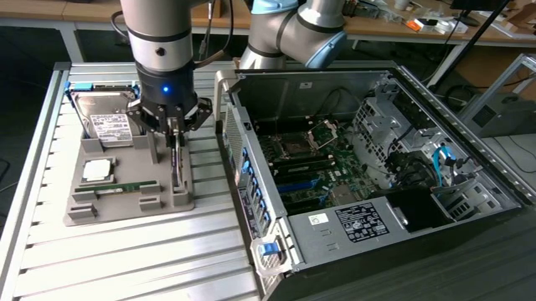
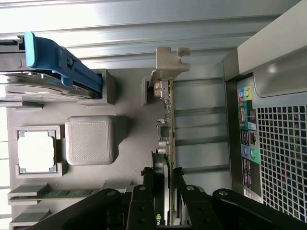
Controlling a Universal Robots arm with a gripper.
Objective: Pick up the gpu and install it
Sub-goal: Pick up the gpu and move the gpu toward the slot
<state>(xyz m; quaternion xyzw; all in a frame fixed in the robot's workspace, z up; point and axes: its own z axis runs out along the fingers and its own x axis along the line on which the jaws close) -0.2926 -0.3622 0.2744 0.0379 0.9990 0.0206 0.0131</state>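
One gripper (image 1: 173, 137), one gpu (image 1: 177, 166): the card stands on edge in a grey holder (image 1: 125, 210) directly beneath the gripper, which is clamped on its two faces near one end. The holder also carries one hard drive (image 1: 113, 125), one processor (image 1: 97, 168) and one memory stick (image 1: 117, 186), all off to one side of the gripper. One open PC case (image 1: 377, 157) lies on the gripper's other side, motherboard exposed.

The wrist view shows what the exterior view hides: the gripper (image 2: 163, 189) pressing on the gpu (image 2: 169, 124), the card's bracket (image 2: 168, 64) at the far end, and the case's ports (image 2: 247, 134). Everything rests on a slatted counter (image 1: 125, 263).
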